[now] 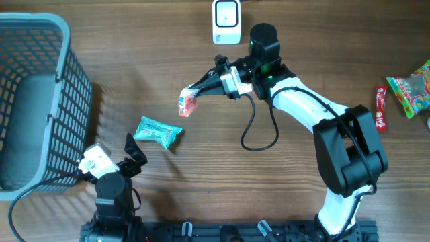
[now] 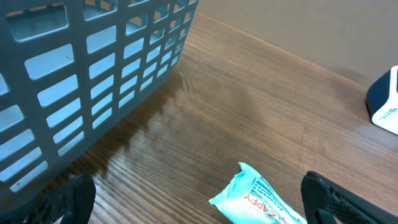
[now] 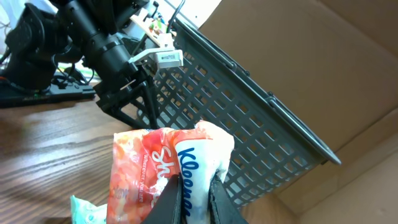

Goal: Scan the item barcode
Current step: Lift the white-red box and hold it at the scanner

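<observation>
Here the right gripper (image 1: 199, 89) is clamped on a red-and-white pack (image 1: 189, 102), held over the bench's middle. Its long axis slants toward the near-left corner, and its "Kleenex" lettering is partly hidden. The scanner (image 1: 226, 21) stands at the far edge. A teal "ZAPPY" pack (image 1: 158, 132) lies beside the left gripper (image 1: 136, 154), whose jaws are wide apart, near the basket (image 1: 40, 40).

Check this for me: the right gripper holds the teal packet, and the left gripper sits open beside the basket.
Wrong on one point. The right gripper holds the orange-and-white tissue pack, plain in the right wrist view; the teal packet lies on the table. The left gripper does sit open beside the basket.
</observation>
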